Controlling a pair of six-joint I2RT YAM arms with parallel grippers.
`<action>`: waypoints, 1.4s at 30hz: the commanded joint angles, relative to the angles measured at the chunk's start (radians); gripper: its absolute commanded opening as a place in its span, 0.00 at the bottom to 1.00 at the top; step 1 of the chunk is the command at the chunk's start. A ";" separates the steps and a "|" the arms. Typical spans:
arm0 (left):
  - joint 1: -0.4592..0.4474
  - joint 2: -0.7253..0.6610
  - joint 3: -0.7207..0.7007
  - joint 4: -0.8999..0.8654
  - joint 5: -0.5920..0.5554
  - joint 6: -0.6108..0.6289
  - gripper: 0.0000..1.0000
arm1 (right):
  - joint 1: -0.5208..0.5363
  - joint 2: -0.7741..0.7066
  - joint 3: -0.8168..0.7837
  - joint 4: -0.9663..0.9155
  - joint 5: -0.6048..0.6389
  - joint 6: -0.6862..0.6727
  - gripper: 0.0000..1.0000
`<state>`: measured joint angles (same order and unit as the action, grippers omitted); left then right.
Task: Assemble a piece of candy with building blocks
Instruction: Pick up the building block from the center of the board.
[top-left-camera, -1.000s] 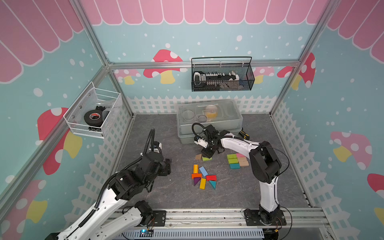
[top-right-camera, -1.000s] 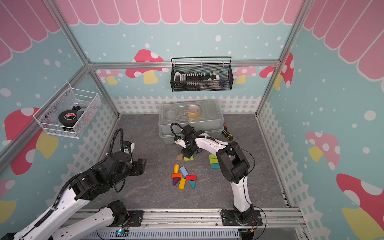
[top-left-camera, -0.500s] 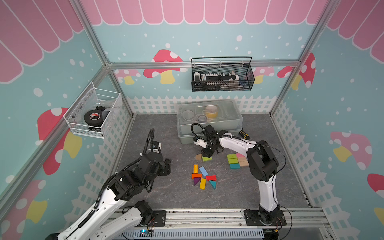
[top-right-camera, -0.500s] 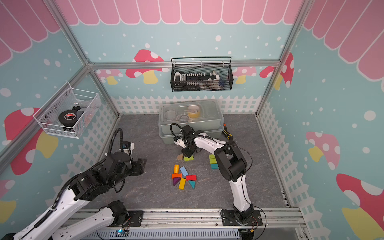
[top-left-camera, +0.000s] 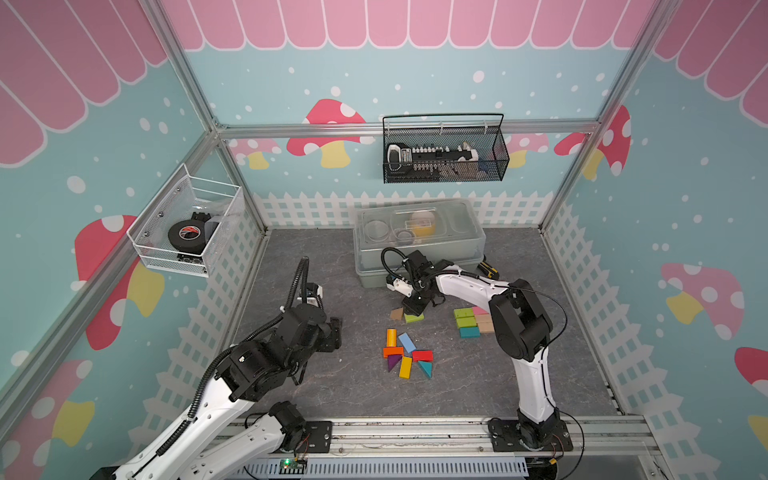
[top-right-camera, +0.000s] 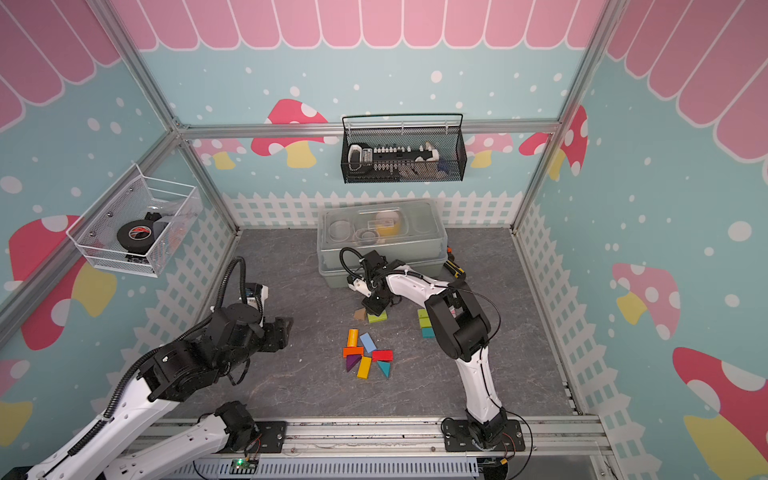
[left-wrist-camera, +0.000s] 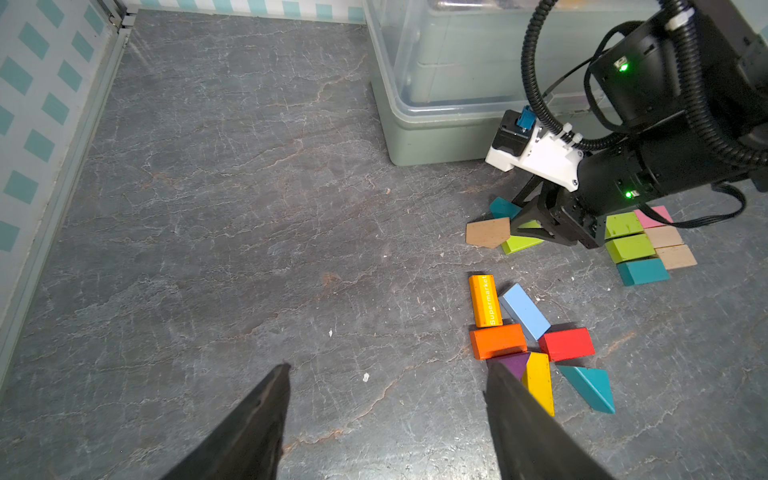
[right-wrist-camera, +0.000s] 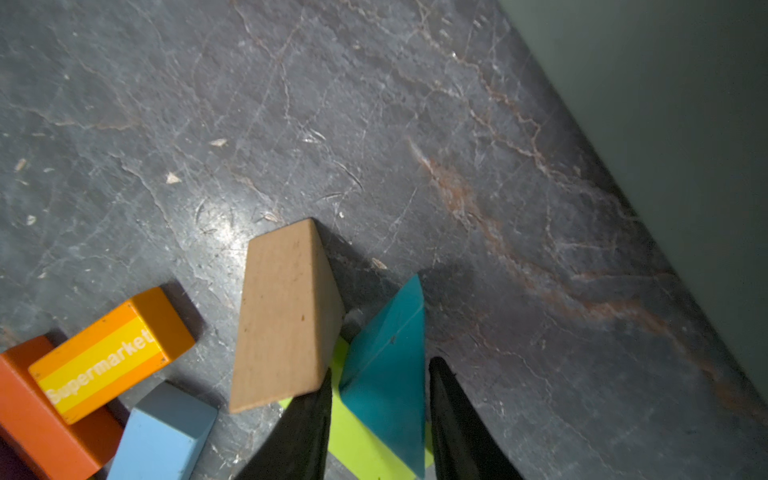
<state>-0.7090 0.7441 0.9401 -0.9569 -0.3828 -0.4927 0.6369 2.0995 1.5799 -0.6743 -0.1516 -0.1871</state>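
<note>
My right gripper (right-wrist-camera: 381, 365) is closing on a teal triangular block (right-wrist-camera: 386, 365), low over the grey floor in front of the bin. A lime green block (right-wrist-camera: 357, 444) lies under it and a tan wedge (right-wrist-camera: 282, 316) leans beside it. In both top views the right gripper (top-left-camera: 415, 309) (top-right-camera: 375, 309) covers the teal block. A cluster of building blocks (top-left-camera: 407, 353) lies nearer the front: orange "Supermarket" bar (left-wrist-camera: 484, 299), light blue, orange, red, purple, yellow and teal. A tidy group (top-left-camera: 473, 320) of green, teal, pink and tan blocks lies to the right. My left gripper (left-wrist-camera: 387, 368) is open and holds nothing, left of the cluster.
A clear lidded plastic bin (top-left-camera: 419, 237) stands at the back, close behind the right wrist. A black and yellow tool (top-left-camera: 488, 270) lies beside it. A black wire basket (top-left-camera: 444, 153) and a white basket with a tape roll (top-left-camera: 187, 232) hang on the walls.
The right wrist has shifted slightly over the tan and green blocks, and its fingers now sit close on the teal block. The left arm has not moved.
</note>
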 joint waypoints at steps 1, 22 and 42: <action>0.005 -0.004 -0.009 -0.020 -0.018 0.017 0.74 | 0.006 0.021 0.019 -0.032 -0.010 -0.020 0.38; 0.005 -0.021 -0.011 -0.020 -0.016 0.014 0.74 | -0.005 -0.082 -0.005 -0.055 0.006 -0.110 0.23; -0.007 -0.101 -0.023 0.007 0.058 0.029 0.73 | -0.287 -0.490 -0.311 -0.066 -0.161 -0.485 0.14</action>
<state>-0.7094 0.6563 0.9276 -0.9531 -0.3428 -0.4892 0.3679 1.6375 1.2919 -0.7151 -0.2642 -0.5228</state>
